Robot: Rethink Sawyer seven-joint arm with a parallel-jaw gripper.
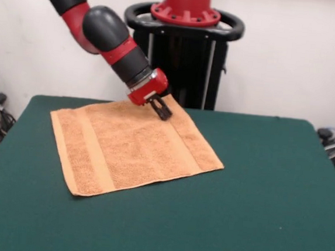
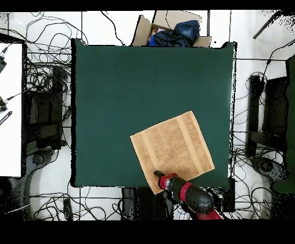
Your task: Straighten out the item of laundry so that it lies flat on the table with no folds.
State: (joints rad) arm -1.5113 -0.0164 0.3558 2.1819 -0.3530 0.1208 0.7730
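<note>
Gripper (image 1: 163, 110): positioned at the far corner of the towel (image 1: 131, 147), the corner nearest the robot's pedestal (image 1: 183, 50). The dark fingertips sit at or just above the cloth; contact cannot be confirmed. The gripper is closed; whether it has any cloth in it cannot be told from either view.

Towel: lies spread on the counter (image 1: 268, 187), rotated so its corners point along the counter's edges, on the half of the counter nearer the robot. Both woven bands run straight across it. No fold or turned-over corner is visible; it appears flat, so the task looks essentially complete.

Risks, as judged:
- If cloth is pinched at that corner, lifting the arm away would raise and drag the corner, putting a fold back in.
- A sideways sweep with the tips on the terry could ruck the surface.
- The corner under the gripper already reaches past the counter's edge; a pull toward the pedestal could draw more over.

View comparison: the overhead view shows the full outline, how that corner reaches past the counter's edge, and a cardboard box (image 2: 173, 29) holding dark cloth beyond the opposite side. The front view shows the arm's tilt and the tips' height, which the overhead view hides.
</note>
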